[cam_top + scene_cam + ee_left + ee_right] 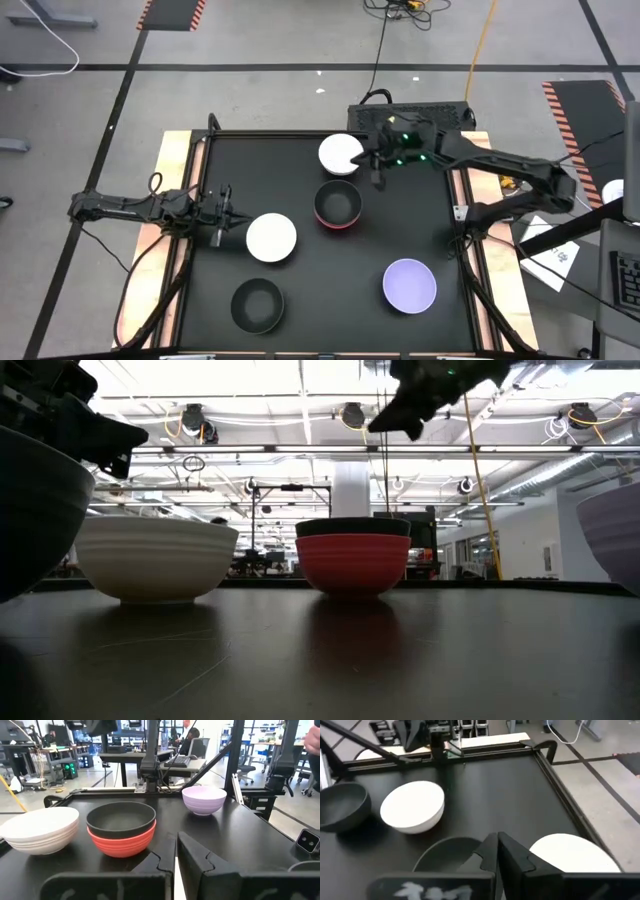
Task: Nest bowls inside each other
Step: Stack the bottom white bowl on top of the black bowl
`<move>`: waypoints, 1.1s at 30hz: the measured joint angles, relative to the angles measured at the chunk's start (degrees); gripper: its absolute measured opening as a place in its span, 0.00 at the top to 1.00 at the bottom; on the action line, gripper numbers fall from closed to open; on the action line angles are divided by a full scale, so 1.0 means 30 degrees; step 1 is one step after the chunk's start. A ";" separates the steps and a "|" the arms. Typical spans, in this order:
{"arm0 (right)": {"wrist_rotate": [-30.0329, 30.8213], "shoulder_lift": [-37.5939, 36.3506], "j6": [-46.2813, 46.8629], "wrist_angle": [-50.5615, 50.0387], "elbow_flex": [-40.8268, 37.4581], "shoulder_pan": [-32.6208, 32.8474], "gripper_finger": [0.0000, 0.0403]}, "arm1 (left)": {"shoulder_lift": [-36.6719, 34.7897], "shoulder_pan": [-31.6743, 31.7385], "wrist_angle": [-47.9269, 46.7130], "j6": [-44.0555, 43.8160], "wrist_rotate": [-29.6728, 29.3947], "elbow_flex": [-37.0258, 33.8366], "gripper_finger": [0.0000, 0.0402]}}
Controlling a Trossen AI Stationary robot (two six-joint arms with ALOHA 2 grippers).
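A black bowl (337,201) sits nested in the red bowl (338,224) at the table's middle. One white bowl (341,154) stands by the far edge and another (271,238) left of centre. A second black bowl (257,304) is near the near edge, and the lavender bowl (409,284) is to the near right. My right gripper (378,168) hangs shut above the table, just right of the far white bowl, touching nothing. My left gripper (222,218) is shut, just left of the nearer white bowl.
A raised black frame (200,150) borders the table, with wooden strips (172,180) outside it. Open tabletop lies at the centre right and far left. A grey box (420,112) sits beyond the far edge. People sit at desks in the room behind (190,737).
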 joint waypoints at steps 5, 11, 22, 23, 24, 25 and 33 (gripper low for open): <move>-0.0015 -0.2199 0.0493 0.3250 -0.3530 0.0799 1.00 | 0.0000 0.0000 -0.0010 -0.0006 0.0000 -0.0003 0.95; -0.0005 -0.4503 0.1424 0.6856 -0.7778 0.1007 1.00 | 0.0000 -0.0003 -0.0032 -0.0073 -0.0007 -0.0003 0.95; 0.0162 -0.8420 0.2630 1.2948 -1.4514 0.1043 1.00 | -0.0007 0.0000 -0.0255 -0.0117 -0.0015 0.0004 0.95; 0.0252 -0.8670 0.2823 1.3707 -1.5167 0.1043 1.00 | -0.0007 -0.0007 -0.0293 -0.0117 -0.0015 -0.0003 0.95; 0.0451 -0.8918 0.2971 1.4358 -1.5729 0.1043 1.00 | -0.0007 -0.0007 -0.0361 -0.0117 -0.0015 -0.0003 0.95; 0.0573 -0.9133 0.3047 1.4830 -1.6170 0.1043 1.00 | 0.0000 0.0000 -0.0368 -0.0117 -0.0015 -0.0003 0.95; 0.0641 -0.9628 0.2726 1.5838 -1.7656 0.1179 1.00 | -0.0005 0.0000 -0.0353 0.0308 -0.0022 -0.0003 0.95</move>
